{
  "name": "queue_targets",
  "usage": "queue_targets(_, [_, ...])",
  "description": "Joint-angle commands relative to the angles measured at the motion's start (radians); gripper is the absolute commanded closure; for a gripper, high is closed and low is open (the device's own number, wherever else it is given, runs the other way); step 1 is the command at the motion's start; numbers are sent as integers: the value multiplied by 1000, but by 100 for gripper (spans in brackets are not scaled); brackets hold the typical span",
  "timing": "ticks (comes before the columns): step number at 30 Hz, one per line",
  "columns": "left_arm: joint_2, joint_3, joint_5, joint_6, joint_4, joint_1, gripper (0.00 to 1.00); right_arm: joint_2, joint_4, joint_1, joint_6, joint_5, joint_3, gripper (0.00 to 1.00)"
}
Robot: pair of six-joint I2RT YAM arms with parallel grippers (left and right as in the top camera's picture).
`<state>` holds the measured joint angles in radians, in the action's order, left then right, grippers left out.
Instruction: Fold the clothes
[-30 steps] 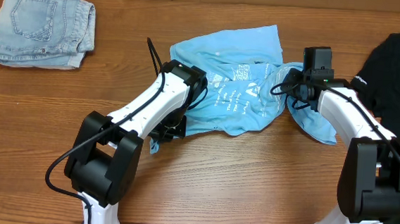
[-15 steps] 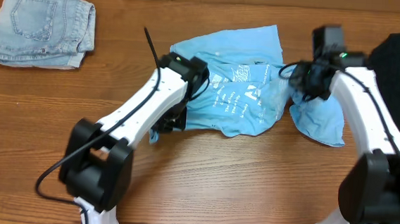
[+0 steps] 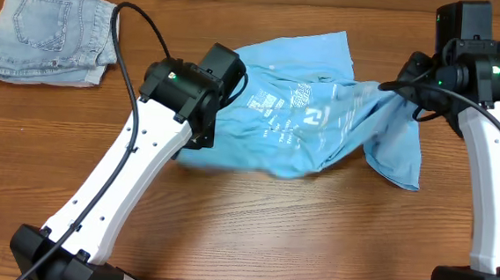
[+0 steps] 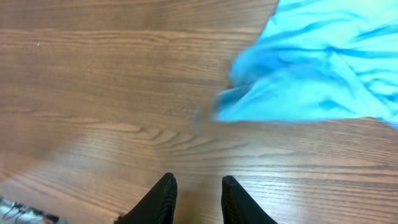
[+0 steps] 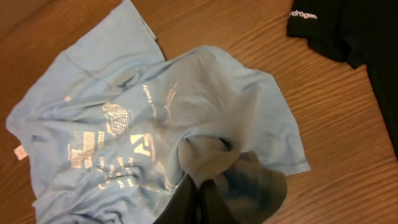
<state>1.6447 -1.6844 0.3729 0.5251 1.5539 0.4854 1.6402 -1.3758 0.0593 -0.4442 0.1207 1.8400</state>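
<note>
Pinching blue tee (image 3: 304,117) fabric tight w/ R gripper (image 5: 205,199), holding it raised over table (image 3: 271,221) right side, rest sprawling crumpled at table ctr. Hovering L gripper (image 4: 196,183) over bare table, jaws slightly apart, gripping nothing.

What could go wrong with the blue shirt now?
Only the right end effector pinches the blue T-shirt; the left end effector is open and empty, so the shirt may bunch up instead of spreading flat. The black T-shirt lies close by, and the hanging cloth might drag over it.
</note>
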Motion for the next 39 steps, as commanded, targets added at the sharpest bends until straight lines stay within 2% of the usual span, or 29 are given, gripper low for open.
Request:
queue_targets(1, [5, -16, -11, 14, 8, -12, 78, -2, 3, -5, -3, 25, 13, 96])
queue_targets(3, [7, -8, -31, 14, 8, -12, 77, -2, -3, -5, -2, 25, 13, 96])
queue_targets(4, [9, -2, -40, 14, 6, -12, 69, -2, -7, -5, -2, 25, 13, 96])
queue_targets(6, [10, 19, -76, -1, 0, -12, 44, -2, -16, -5, -2, 26, 13, 96])
queue_targets(8, [11, 62, -164, -66, -37, -12, 31, -2, -20, -5, -2, 38, 13, 96])
queue_targets(10, [11, 119, -266, -130, -93, -12, 25, -2, -20, -10, -3, 48, 13, 96])
queue_targets(12, [11, 185, -326, -145, -148, -12, 18, -2, -22, -23, -6, 47, 13, 96])
queue_targets(18, [18, 416, -331, -142, -336, -31, 17, -2, -32, -79, -5, 43, 13, 96])
queue_targets(23, [19, 491, -222, -144, -420, -93, 1, -2, -45, -89, -5, 43, 13, 96])
queue_targets(26, [19, 498, -192, -149, -438, -179, 0, -2, -48, -89, -5, 43, 13, 96])
queue_targets(28, [20, 500, -387, -277, -491, -287, 0, -2, -47, -89, -6, 43, 13, 96])
queue_targets(32, [20, 522, -675, -440, -524, -369, 0, -2, -45, -89, -6, 43, 13, 96])
queue_targets(35, [20, 557, -740, -500, -524, -373, 0, -2, -44, -89, -6, 43, 13, 96])
queue_targets(39, [20, 621, -739, -499, -575, -359, 0, -2, -42, -89, -5, 35, 13, 96])
